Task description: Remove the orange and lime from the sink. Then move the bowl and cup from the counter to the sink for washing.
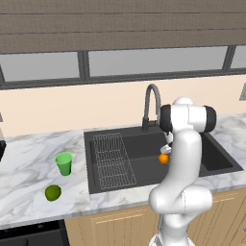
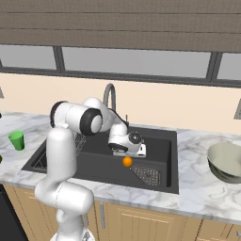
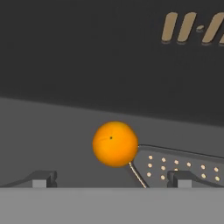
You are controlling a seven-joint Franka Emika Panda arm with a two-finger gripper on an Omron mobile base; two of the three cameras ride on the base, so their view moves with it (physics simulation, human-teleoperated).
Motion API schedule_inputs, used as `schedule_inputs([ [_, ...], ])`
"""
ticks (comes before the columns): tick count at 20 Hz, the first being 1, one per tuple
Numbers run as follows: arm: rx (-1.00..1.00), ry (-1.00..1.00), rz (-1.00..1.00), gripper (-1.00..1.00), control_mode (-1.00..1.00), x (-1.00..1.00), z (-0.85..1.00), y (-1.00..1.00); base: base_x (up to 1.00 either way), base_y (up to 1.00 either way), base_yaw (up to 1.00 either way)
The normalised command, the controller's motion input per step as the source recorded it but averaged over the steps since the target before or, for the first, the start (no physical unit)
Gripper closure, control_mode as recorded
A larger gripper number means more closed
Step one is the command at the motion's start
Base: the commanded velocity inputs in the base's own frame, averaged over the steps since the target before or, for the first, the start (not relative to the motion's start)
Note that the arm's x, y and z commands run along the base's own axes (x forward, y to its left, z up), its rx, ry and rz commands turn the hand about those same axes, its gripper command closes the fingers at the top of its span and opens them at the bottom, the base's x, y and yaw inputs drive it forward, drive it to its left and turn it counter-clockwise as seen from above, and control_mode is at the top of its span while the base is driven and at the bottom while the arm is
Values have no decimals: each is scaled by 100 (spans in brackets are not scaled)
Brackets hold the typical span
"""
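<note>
The orange (image 3: 115, 144) lies on the floor of the sink (image 2: 162, 136), touching the corner of the perforated drain plate (image 3: 183, 164). The pincer (image 3: 111, 179) hangs just above it inside the basin, jaws spread wide with nothing between them. On the surface (image 1: 29, 163) left of the sink stand the cup (image 1: 63, 164) and, nearer the front edge, the lime (image 1: 53, 192). The bowl (image 2: 226, 162) sits to the sink's right.

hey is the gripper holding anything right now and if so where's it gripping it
Nothing is held. The gripper is open above the orange, which sits on the sink floor beyond the spread fingertips without touching them.
</note>
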Motion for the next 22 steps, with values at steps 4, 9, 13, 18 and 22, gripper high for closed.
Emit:
schedule_inputs([
  [4, 0, 1, 0, -100, -100, 4, -12, 3, 0, 0, 0],
  [9, 0, 1, 0, -100, -100, 3, -11, 3, 0, 0, 0],
  [13, 0, 0, 0, -100, -100, 3, -10, 3, 0, 0, 0],
  [18, 0, 1, 0, -100, -100, 3, -10, 1, 0, 0, 0],
  [22, 0, 1, 0, -100, -100, 2, -10, 2, 0, 0, 0],
])
